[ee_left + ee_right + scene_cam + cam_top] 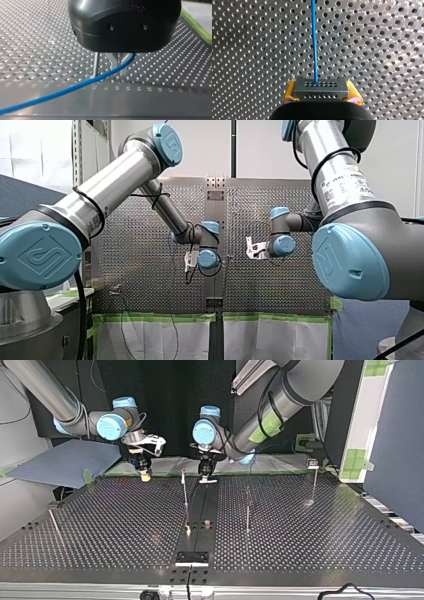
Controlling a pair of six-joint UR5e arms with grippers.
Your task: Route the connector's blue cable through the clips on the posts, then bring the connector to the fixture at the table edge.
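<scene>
In the right wrist view my right gripper [321, 93] is shut on the dark grey connector [320, 86], one yellow pad [290, 92] at each side. The blue cable [314, 42] leaves the connector's face and runs straight ahead over the perforated table. In the left wrist view my left gripper [119, 71] is shut on the blue cable [75, 87] with its metal fingers [114, 63], just above the plate and beside a thin post [95, 63]. In the top view my right gripper [145, 477] hangs at the left and my left gripper [207, 479] near the middle.
Thin posts stand on the plate in the top view: one by the centre strip [185, 495], one right of it [247, 510], one at the far right [315, 480], one at the left [55, 525]. The fixture [191, 557] sits at the near table edge.
</scene>
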